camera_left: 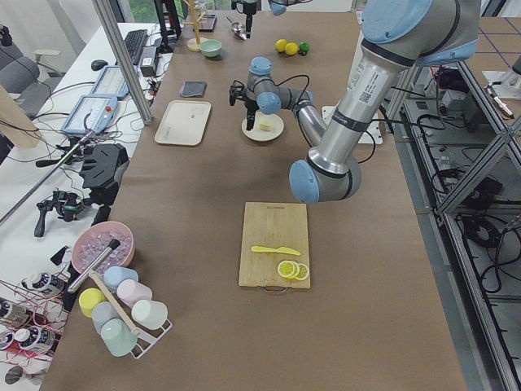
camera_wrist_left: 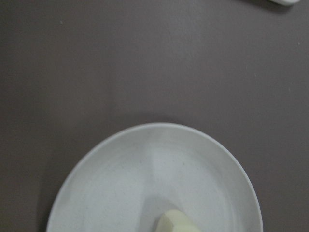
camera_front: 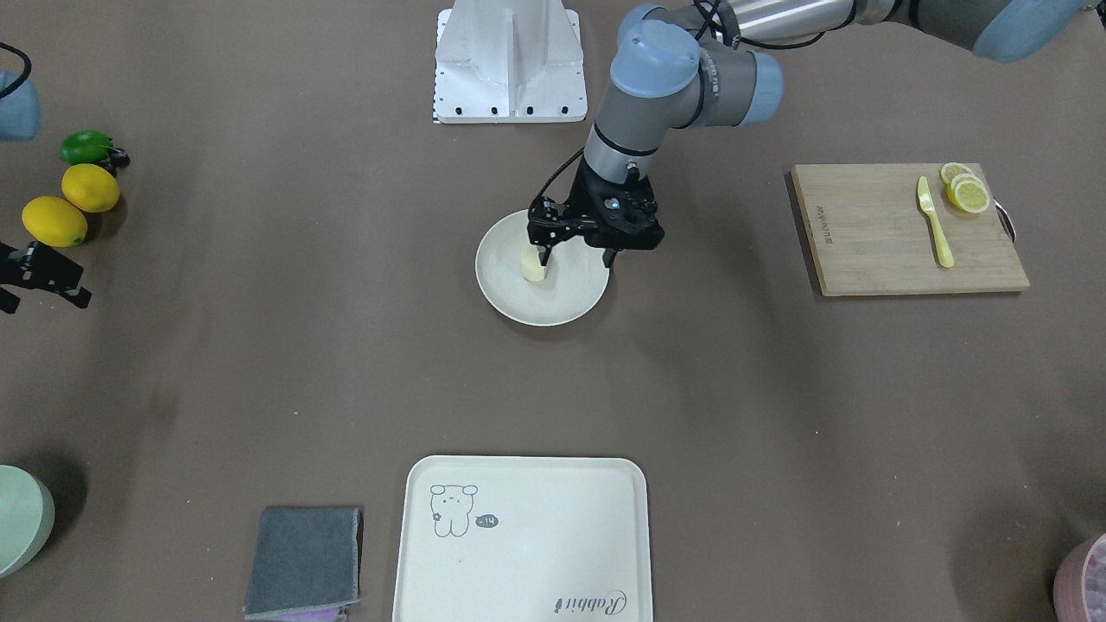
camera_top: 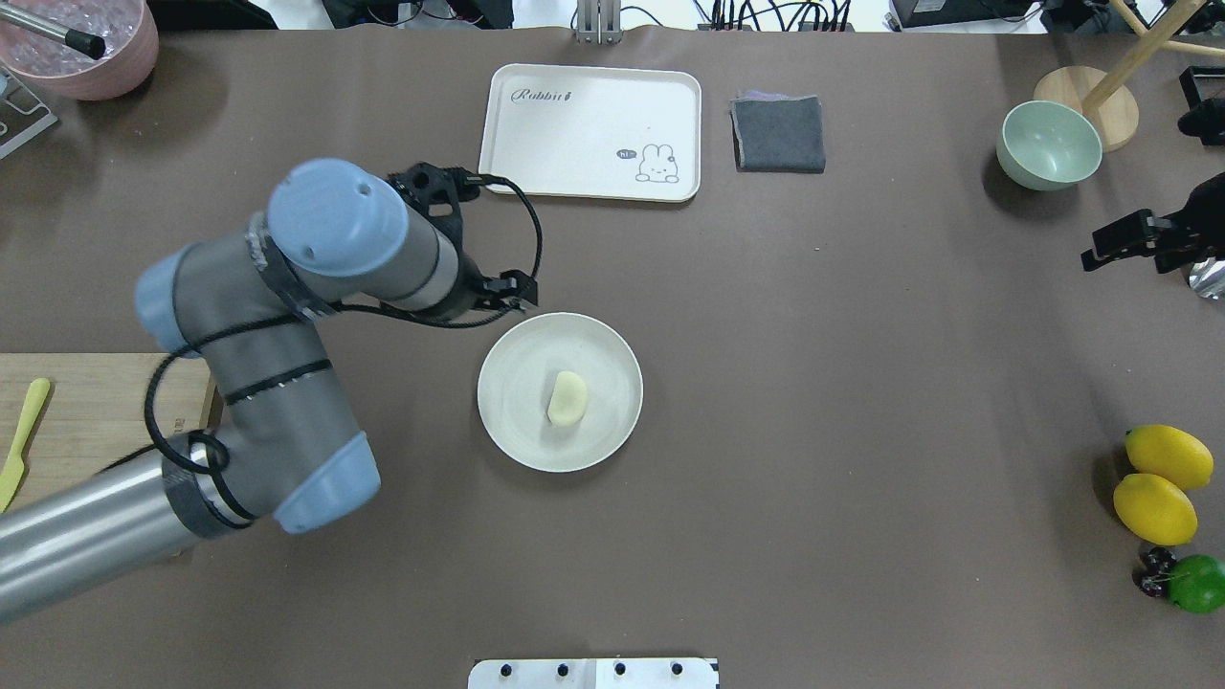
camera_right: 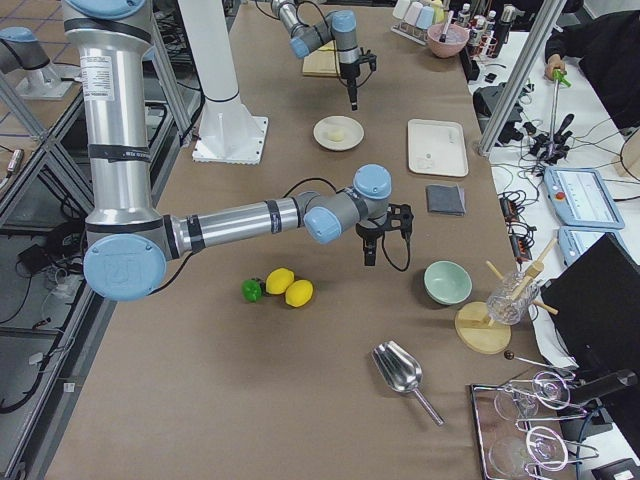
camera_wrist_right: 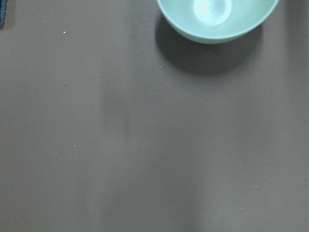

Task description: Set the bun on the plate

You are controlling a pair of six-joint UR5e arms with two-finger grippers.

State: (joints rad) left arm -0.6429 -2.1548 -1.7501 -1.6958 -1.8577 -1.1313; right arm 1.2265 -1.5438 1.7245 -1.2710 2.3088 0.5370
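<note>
The pale bun (camera_top: pixel 567 398) lies on its side near the middle of the round cream plate (camera_top: pixel 603 352) at the table's centre. The front view shows the bun (camera_front: pixel 534 269) on the plate (camera_front: pixel 557 304) too. My left gripper (camera_front: pixel 577 257) hangs open over the plate's rim on the tray side, raised above the bun and holding nothing. Its wrist view looks down on the plate (camera_wrist_left: pixel 145 183), with the bun (camera_wrist_left: pixel 176 223) at the bottom edge and no fingers showing. My right gripper (camera_front: pixel 43 301) hovers open and empty far off, near the lemons.
A cream tray (camera_top: pixel 574 134) and a grey cloth (camera_top: pixel 778 134) lie beyond the plate. A green bowl (camera_top: pixel 1049 144), two lemons (camera_top: pixel 1168 457) and a lime (camera_top: pixel 1196 582) sit on the right. A cutting board (camera_front: pixel 873 233) carries a knife (camera_front: pixel 935 223) and lemon slices (camera_front: pixel 966 190).
</note>
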